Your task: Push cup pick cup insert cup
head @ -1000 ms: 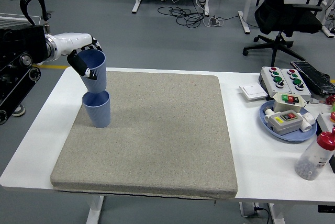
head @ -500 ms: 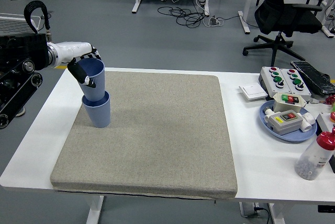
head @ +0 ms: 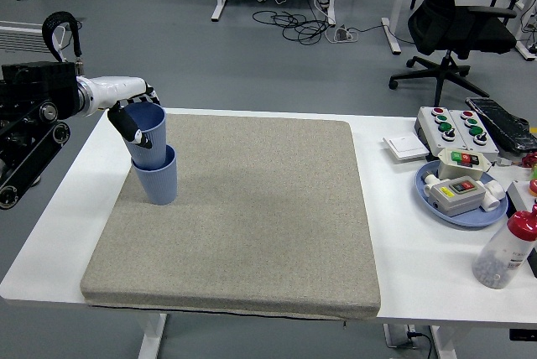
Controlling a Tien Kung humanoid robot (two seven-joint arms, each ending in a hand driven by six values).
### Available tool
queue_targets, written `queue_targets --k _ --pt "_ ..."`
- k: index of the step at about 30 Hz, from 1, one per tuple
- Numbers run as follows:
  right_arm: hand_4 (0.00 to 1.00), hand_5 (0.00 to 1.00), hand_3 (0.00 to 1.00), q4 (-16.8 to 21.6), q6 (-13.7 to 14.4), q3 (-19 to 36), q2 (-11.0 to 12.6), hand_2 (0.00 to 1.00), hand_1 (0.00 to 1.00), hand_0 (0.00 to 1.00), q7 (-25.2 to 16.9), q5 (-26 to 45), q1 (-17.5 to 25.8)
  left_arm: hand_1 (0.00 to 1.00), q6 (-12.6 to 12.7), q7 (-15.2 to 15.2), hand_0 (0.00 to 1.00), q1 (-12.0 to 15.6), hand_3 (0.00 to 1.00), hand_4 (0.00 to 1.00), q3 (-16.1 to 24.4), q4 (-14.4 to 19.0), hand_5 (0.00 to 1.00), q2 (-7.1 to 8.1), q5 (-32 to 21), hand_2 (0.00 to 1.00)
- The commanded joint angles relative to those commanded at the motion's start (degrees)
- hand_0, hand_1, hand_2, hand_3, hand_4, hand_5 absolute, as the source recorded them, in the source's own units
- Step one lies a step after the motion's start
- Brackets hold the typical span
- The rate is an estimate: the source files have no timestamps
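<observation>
you see left hand [head: 127,117] gripping upper blue cup [head: 149,134], fingers wrapped on its near side. cup tilted, its base already inside lower blue cup [head: 157,177]. lower cup upright on grey mat [head: 243,216], at 10 o'clock part of mat. right hand not visible.

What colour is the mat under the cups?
Speckled grey-beige mat, clearest in the head view.

Black boxy left arm [head: 33,111], looped black cable, white forearm shell, black fingers [head: 127,120].
</observation>
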State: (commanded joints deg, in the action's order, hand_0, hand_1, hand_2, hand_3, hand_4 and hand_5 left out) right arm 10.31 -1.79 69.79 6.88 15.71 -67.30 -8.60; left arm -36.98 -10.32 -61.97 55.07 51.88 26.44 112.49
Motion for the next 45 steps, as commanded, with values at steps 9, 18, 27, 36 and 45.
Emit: queue_targets --k 9,18,27,36,45 --pt "0.109 0.555 0.585 0.0 0.04 -0.14 0.03 0.671 0.666 0.727 -0.07 0.39 -0.19 0.887 0.0 -0.76 0.807 0.34 0.898 0.984 -0.29 -0.9 0.659 -0.29 -0.77 0.945" --pt "0.109 0.555 0.585 0.0 0.03 -0.29 0.05 0.671 0.666 0.727 -0.1 0.54 -0.3 0.989 0.0 -0.22 0.971 0.63 0.998 0.998 0.33 -1.34 0.687 -0.37 0.73 0.998" --pt "0.109 0.555 0.585 0.0 0.01 -0.05 0.04 0.671 0.666 0.727 -0.15 0.31 -0.43 0.986 3.13 0.93 0.974 2.29 0.998 0.998 3.46 0.47 0.698 -0.05 1.11 0.998" --pt "0.109 0.555 0.585 0.0 -0.04 0.64 0.0 0.67 0.666 0.727 -0.34 -0.18 -0.74 0.891 21.75 2.46 0.859 11.69 0.857 0.802 16.62 9.52 0.736 -3.82 -5.42 0.915" --pt "0.109 0.555 0.585 0.0 -0.14 1.17 -0.17 0.67 0.666 0.726 -0.38 -0.92 -0.9 0.933 40.11 6.86 0.924 22.71 0.789 0.667 30.24 17.6 0.998 -8.63 -20.47 0.901"
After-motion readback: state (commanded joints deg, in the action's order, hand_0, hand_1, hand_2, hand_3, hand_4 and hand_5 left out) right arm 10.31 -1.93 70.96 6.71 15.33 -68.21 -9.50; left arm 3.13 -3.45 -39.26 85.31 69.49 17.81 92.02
